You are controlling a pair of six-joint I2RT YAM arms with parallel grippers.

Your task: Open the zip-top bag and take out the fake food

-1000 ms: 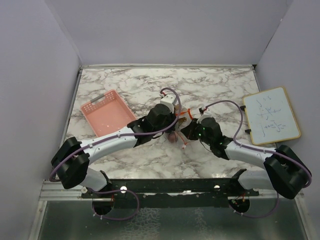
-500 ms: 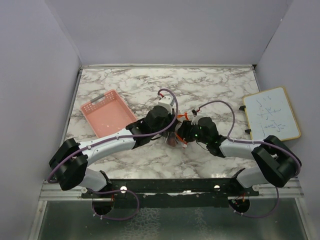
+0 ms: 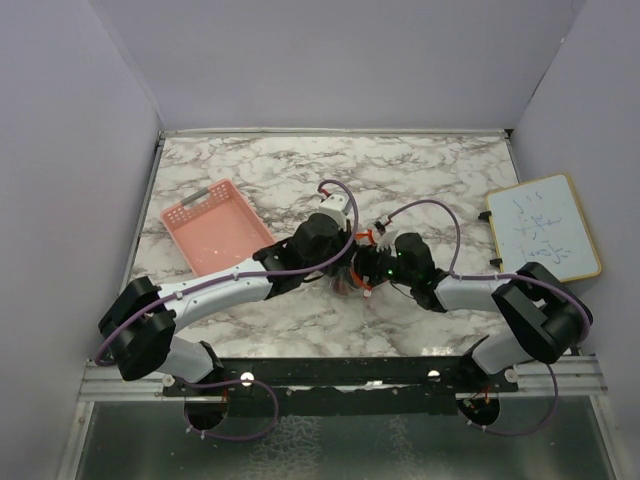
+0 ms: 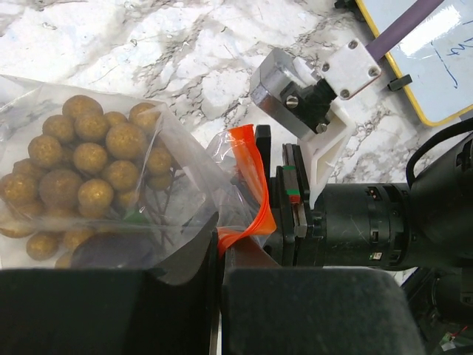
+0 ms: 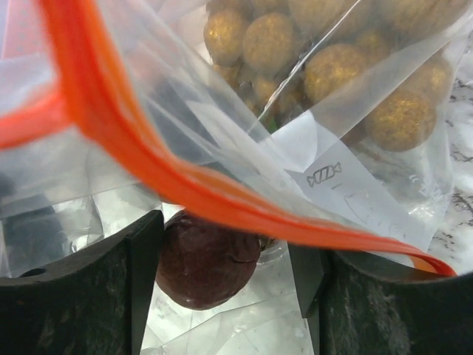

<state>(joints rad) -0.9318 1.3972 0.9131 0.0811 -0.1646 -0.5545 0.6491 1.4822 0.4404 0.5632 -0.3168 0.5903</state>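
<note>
The clear zip-top bag (image 4: 185, 185) is held up between both arms, mid-table (image 3: 350, 283). My left gripper (image 4: 219, 259) is shut on the edge of its mouth by the orange-red zip strip (image 4: 247, 185). Inside shows the fake food: a golden-brown grape bunch (image 4: 89, 170), also visible through the plastic (image 5: 325, 66). My right gripper (image 5: 225, 274) stands open at the bag's mouth, under the zip strip (image 5: 148, 163). The dark maroon fruit (image 5: 207, 259) lies between its fingers, against the left finger (image 5: 140, 281) with a gap to the right one.
A pink basket (image 3: 215, 225) lies at the left of the marble table (image 3: 420, 170). A whiteboard (image 3: 543, 230) rests at the right edge. The two arms meet closely at the table's middle; grey walls close in three sides.
My right gripper has opened from shut and pushed left into the bag's mouth, around the maroon fruit. The left gripper kept its hold and shifted slightly.
</note>
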